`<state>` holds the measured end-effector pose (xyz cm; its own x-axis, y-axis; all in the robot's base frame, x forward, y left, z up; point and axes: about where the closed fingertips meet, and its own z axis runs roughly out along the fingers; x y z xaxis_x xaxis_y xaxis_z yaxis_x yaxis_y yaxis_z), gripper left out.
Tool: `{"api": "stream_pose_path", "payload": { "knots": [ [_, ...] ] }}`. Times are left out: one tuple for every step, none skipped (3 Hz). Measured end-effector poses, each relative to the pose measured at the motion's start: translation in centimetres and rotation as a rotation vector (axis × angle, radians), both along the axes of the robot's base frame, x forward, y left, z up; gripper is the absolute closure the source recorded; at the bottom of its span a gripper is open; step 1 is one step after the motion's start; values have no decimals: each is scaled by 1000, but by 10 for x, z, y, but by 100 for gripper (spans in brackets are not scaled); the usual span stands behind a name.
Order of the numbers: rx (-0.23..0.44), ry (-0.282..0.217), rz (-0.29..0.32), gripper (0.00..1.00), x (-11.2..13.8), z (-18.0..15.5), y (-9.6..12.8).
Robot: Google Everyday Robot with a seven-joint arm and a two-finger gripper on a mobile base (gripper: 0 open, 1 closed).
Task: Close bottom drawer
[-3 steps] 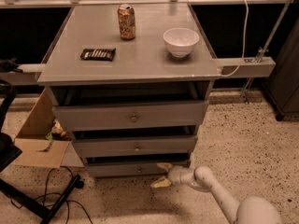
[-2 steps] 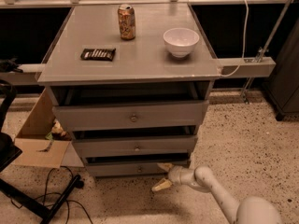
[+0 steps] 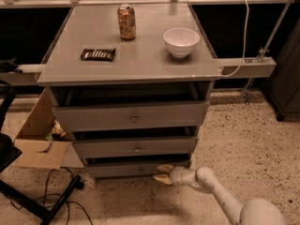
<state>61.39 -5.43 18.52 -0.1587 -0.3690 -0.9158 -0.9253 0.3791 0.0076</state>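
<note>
1. Sitting lowest of three drawers under the front edge of the grey worktop (image 3: pixel 140 60), the bottom drawer (image 3: pixel 112 171) has the slimmest grey front, with a small round knob (image 3: pixel 140 170) at its middle.
2. It stands slightly open, and a dark gap shows between its front and the middle drawer (image 3: pixel 108 148) above.
3. The gripper (image 3: pixel 162 173) is low by the floor, below the worktop's front right corner. Its two pale fingers (image 3: pixel 165 167) are spread apart and hold nothing, right at the drawer front's right end. Whether they touch it cannot be told.
4. On the worktop, a can (image 3: pixel 126 21) stands near the back edge, a white bowl (image 3: pixel 181 41) toward the right edge, and a dark candy bar (image 3: pixel 98 54) toward the left edge.
</note>
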Motion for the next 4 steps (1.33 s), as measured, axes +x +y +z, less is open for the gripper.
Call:
{"api": "stream_pose_path", "payload": {
  "knots": [
    [-93, -34, 36, 74, -14, 11, 7],
    [-333, -121, -44, 100, -8, 57, -71],
    [-507, -143, -102, 100, -12, 96, -126],
    [-645, -164, -142, 100, -13, 136, -157]
  ]
}}
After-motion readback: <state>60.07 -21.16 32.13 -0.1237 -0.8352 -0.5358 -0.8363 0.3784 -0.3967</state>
